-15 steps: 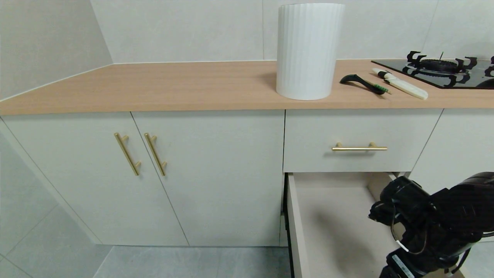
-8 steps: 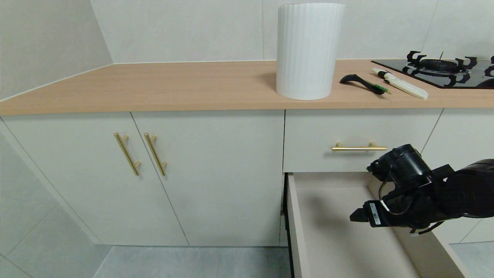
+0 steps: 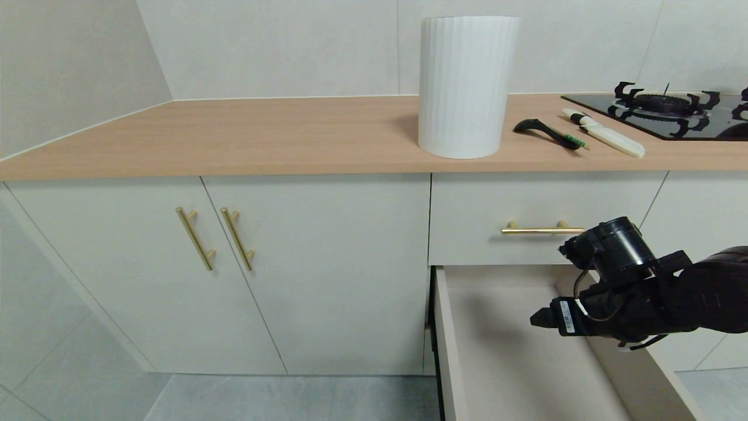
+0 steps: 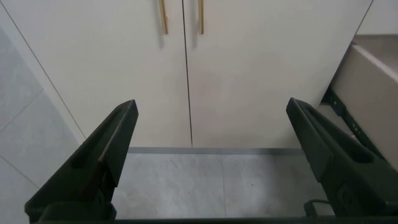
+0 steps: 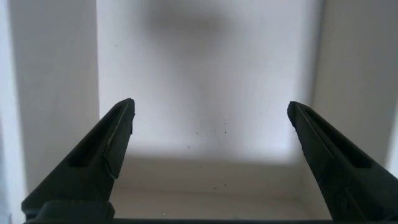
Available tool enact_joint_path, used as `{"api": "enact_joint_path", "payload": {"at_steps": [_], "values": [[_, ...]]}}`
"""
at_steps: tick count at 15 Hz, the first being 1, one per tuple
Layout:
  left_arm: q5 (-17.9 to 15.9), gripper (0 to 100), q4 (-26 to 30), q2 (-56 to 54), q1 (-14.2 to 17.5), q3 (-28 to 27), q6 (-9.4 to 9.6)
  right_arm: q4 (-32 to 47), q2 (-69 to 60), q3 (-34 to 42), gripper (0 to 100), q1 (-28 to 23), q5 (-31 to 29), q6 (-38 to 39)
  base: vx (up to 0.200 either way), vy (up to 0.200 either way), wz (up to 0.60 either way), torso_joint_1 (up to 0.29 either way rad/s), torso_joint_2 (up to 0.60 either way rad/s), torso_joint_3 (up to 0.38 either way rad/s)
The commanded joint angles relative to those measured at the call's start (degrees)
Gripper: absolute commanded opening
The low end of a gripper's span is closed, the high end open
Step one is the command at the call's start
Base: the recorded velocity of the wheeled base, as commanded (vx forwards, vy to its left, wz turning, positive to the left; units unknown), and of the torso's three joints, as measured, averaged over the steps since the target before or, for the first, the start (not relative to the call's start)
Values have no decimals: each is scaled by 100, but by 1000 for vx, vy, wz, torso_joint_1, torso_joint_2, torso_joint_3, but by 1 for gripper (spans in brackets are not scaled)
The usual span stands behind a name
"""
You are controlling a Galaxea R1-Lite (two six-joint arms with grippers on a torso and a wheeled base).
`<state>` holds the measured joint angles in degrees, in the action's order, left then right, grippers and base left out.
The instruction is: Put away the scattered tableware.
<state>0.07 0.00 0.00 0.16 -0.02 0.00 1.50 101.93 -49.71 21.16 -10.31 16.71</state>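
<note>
The right gripper [image 3: 543, 318] hangs over the open drawer [image 3: 449, 351], fingers spread and holding nothing. The drawer seems pulled out to receive utensils. The black ladle [image 3: 549, 132] and white knife [image 3: 605, 133] lie side by side on the countertop [image 3: 263, 134] above the drawer, awaiting collection. The left gripper [image 4: 211, 162], likewise spread and empty, faces the cabinet doors [image 4: 186, 62] left of the drawer.

small white barcode sticker [image 3: 565, 316] on the right hand [image 3: 542, 318], print too small to read
</note>
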Motion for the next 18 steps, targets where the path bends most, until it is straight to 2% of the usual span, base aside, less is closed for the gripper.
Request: {"api": "enact_joint_path", "payload": {"at_steps": [1,14,18], "values": [[1,100,0,9,2,2,0,-1,3,-3,100,-24,3,-1,0,0,0,85,-217,-286],[1,100,0,9,2,2,0,-1,3,6,100,-60,-76,-19,0,0,0,159,-465,-300],[1,100,0,9,2,2,0,-44,-147,-74,100,-16,-366,-160,0,0,0,73,-170,-102]]}}
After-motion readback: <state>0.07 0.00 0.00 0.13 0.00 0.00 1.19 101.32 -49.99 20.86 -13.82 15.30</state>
